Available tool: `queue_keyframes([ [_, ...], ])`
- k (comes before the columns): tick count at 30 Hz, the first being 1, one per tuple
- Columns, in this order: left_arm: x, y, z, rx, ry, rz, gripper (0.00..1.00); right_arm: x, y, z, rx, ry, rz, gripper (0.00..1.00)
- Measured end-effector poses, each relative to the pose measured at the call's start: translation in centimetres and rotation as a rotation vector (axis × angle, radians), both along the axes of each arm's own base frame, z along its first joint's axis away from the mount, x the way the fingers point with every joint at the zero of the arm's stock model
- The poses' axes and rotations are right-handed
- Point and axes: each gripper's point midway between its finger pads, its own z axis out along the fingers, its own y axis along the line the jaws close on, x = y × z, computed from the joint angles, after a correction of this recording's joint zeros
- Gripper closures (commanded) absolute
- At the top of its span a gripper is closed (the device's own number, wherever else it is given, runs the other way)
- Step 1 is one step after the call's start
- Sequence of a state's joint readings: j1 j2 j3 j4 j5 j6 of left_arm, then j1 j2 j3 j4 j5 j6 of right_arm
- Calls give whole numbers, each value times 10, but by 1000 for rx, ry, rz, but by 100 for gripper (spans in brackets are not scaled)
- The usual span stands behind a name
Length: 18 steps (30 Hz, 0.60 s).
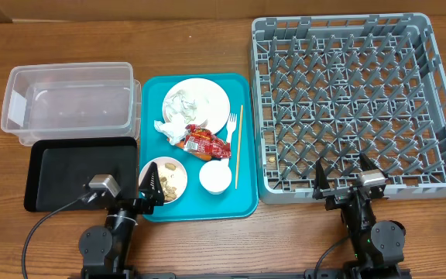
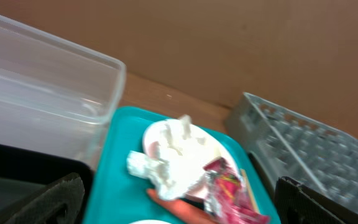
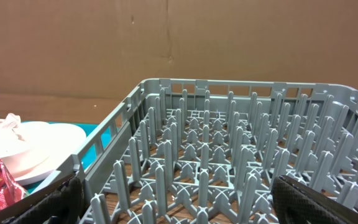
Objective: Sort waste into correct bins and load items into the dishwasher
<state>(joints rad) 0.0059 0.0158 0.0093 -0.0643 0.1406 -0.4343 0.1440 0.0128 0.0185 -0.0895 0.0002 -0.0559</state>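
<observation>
Overhead: my left gripper (image 1: 150, 190) and right gripper (image 1: 347, 180) both gape, holding nothing; napkins (image 1: 178, 108) and wrapper (image 1: 206, 142) lie on the teal tray (image 1: 242, 203), unsorted (start of the job, I judge). Left wrist: the wrapper lies ahead. Right wrist: the dish rack (image 3: 229, 162) holds no dishes.

Low-set left arm (image 1: 108, 232) and right arm (image 1: 374, 231), jaws wide apart.

Teal tray (image 1: 246, 194), plain. Dish rack (image 1: 258, 116) grey, lattice floor. Tub (image 1: 10, 108) clear. Black tray (image 1: 68, 174), plain. Plate (image 1: 211, 93), napkins (image 1: 173, 128), fork (image 1: 231, 130) and cup (image 1: 215, 178) white. Wrapper (image 1: 204, 141) red-orange. Bowl (image 1: 163, 160) white, scraps (image 1: 173, 184) beige. Chopstick (image 1: 238, 147) pale wood. Table (image 1: 207, 248) brown, wood-grained.
</observation>
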Motion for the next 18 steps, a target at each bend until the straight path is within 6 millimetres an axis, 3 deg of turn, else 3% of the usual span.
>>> queue_keyframes([
  [5,-8,-14,20,-40,5,-77,0,0,0,0,0,1,0,0],
  [13,-39,-17,131,-32,-152,-101,0,0,0,0,0,1,0,0],
  [18,-43,-19,169,-35,-107,-111,0,0,0,0,0,1,0,0],
])
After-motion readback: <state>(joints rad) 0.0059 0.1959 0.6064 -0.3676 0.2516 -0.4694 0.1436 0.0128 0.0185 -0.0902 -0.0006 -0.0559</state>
